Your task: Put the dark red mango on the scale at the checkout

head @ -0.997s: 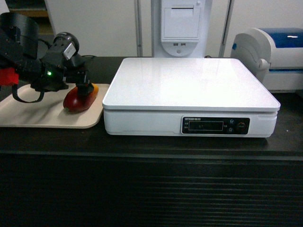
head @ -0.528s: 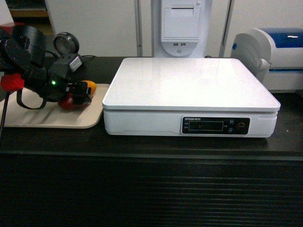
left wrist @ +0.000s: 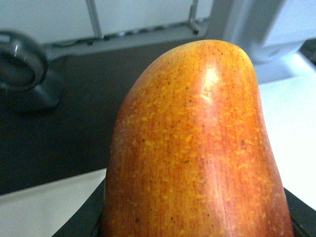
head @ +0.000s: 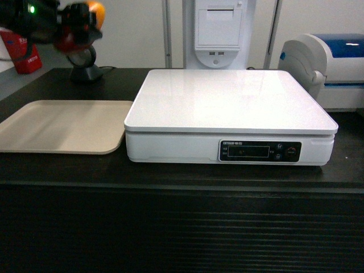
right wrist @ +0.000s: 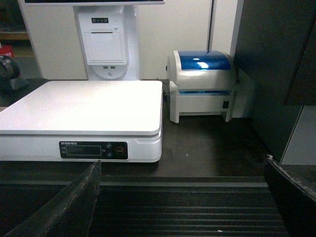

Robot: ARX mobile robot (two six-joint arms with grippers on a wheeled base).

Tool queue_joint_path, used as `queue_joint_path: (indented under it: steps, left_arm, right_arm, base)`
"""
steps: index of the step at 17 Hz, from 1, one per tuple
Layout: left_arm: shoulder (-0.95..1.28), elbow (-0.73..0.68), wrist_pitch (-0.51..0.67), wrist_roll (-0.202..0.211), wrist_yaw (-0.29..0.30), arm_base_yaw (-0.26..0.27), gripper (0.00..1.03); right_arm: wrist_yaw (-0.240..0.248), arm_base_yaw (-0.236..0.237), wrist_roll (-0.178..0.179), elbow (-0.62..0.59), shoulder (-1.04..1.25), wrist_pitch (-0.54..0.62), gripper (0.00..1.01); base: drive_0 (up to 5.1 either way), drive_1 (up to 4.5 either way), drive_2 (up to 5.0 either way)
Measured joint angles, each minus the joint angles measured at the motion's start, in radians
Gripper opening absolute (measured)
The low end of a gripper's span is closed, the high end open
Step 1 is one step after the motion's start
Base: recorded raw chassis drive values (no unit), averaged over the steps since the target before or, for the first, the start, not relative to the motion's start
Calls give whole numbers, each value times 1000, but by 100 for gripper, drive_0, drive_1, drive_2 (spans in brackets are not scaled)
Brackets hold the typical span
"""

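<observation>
Your left tool (head: 77,25) grips the dark red mango (head: 85,20) high above the tabletop (head: 68,165), left of the scale (head: 227,114); your right tool (right wrist: 182,207) stands wide open, holding nothing

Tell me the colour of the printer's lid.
Blue, glossy, on the white printer; clearest in the right wrist view.

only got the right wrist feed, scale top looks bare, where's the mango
observer: The left gripper holds the dark red mango in the air, at the top left of the head view.
operator: over the scale yet
observer: No. It hangs left of the scale, above a black stand at the back of the checkout.
operator: anything on the tray
observer: The head view shows nothing on the beige tray.
</observation>
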Motion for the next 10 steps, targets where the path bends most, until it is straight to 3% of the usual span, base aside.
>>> queue_joint_path:
  steps: [5,7,10]
  left_arm:
    - [-114,-119,37,-97,-35,-296,59]
    - [-98,-101,31,-152,-65,-354,59]
    - [-31,-11,-47,-235,-120,-399,59]
  right_arm:
    - [0,0,0,0,0,0,98]
    - [0,0,0,0,0,0,98]
    - [0,0,0,0,0,0,98]
  base:
    - [0,0,0]
    - [0,0,0]
    - [0,0,0]
